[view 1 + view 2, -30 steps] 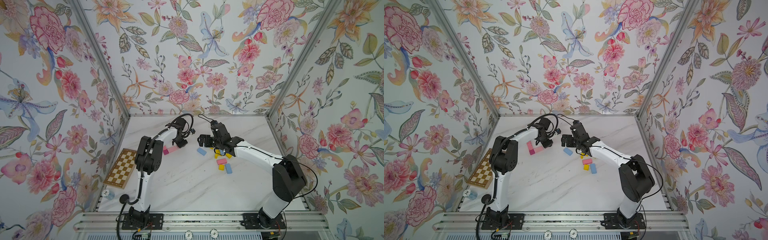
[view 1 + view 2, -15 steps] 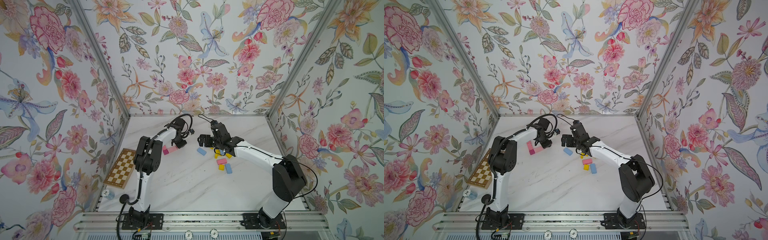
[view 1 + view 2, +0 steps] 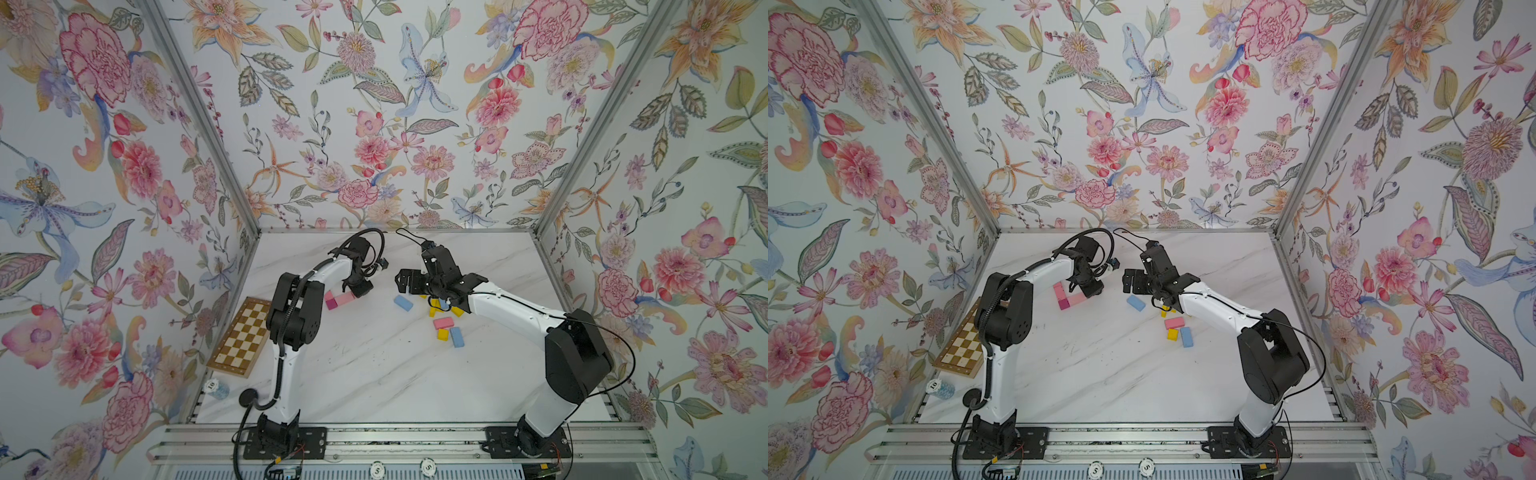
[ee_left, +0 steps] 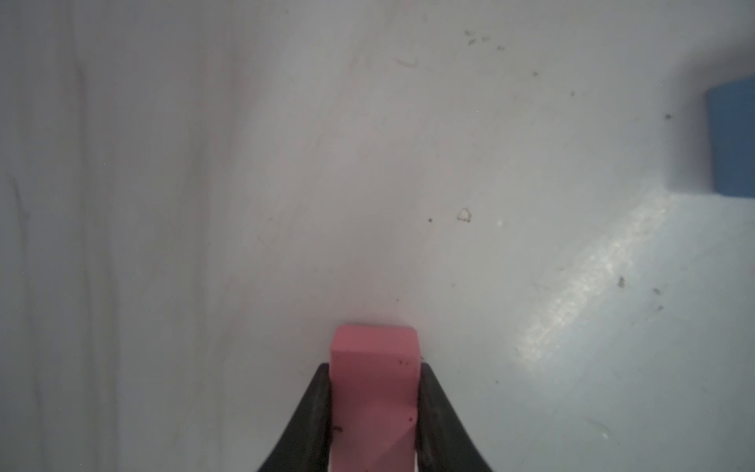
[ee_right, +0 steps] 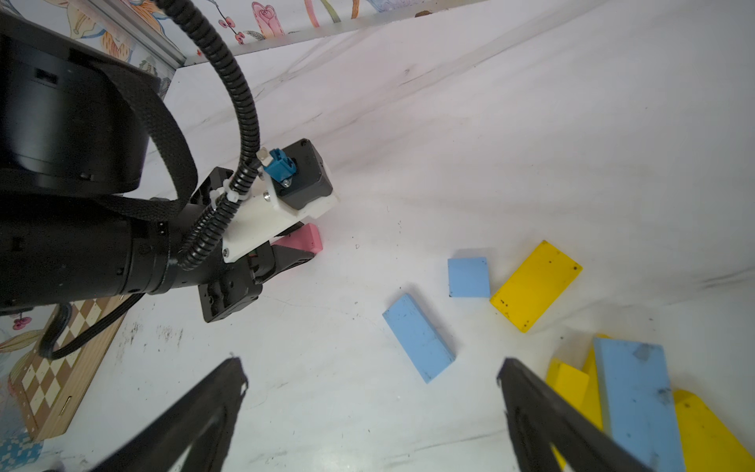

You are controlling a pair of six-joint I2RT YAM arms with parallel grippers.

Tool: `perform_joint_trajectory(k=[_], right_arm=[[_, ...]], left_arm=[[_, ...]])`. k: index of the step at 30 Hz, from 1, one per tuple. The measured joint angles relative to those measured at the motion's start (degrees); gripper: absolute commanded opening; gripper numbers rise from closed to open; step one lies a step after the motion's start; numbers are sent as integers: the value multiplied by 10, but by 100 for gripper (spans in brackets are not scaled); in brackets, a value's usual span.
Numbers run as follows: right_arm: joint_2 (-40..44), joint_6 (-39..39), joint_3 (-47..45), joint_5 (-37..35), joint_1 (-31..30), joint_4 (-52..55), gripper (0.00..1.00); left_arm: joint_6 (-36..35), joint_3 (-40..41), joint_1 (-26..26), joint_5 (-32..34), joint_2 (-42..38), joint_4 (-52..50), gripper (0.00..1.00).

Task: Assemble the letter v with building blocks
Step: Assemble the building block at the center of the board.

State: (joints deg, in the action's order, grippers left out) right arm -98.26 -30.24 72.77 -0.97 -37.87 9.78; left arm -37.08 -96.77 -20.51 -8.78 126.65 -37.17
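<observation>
The left gripper [image 4: 374, 365] was closed tightly on one end of a pale pink block [image 4: 374, 404], with one black finger on each long side of it. The block was very low over the white marble table [image 4: 204, 204], but I could not tell whether it rested there fully. In both top views it lay left of the middle, in the far half of the table. Its left end seemed to touch a small magenta block [image 3: 1064, 306], which met a second pink block [image 3: 1058, 290], so the three made a corner shape. The right gripper [image 5: 367, 367] was opened wide and held nothing. It hung above the table, to the right of the left gripper and apart from it. A light blue oblong block [image 5: 418, 337] lay flat on the table just beyond its fingertips. Farther on lay a blue square block [image 5: 468, 277], just beside a yellow oblong block [image 5: 535, 285]. A heap of yellow and blue blocks [image 5: 637, 400] was beside the right finger. Nearer, right of the middle, a third pink block [image 3: 443, 322], a yellow square block [image 3: 442, 334] and a short blue block [image 3: 456, 336] lay close together. A checkered board [image 3: 243, 336] lay at the left edge of the table.
</observation>
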Motion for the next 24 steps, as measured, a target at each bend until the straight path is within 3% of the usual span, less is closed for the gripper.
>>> perform_joint_trajectory(k=[24], right_arm=[[0, 0, 0, -2, 0, 0, 99]], left_arm=[[-2, 17, 0, 2, -11, 8, 16]])
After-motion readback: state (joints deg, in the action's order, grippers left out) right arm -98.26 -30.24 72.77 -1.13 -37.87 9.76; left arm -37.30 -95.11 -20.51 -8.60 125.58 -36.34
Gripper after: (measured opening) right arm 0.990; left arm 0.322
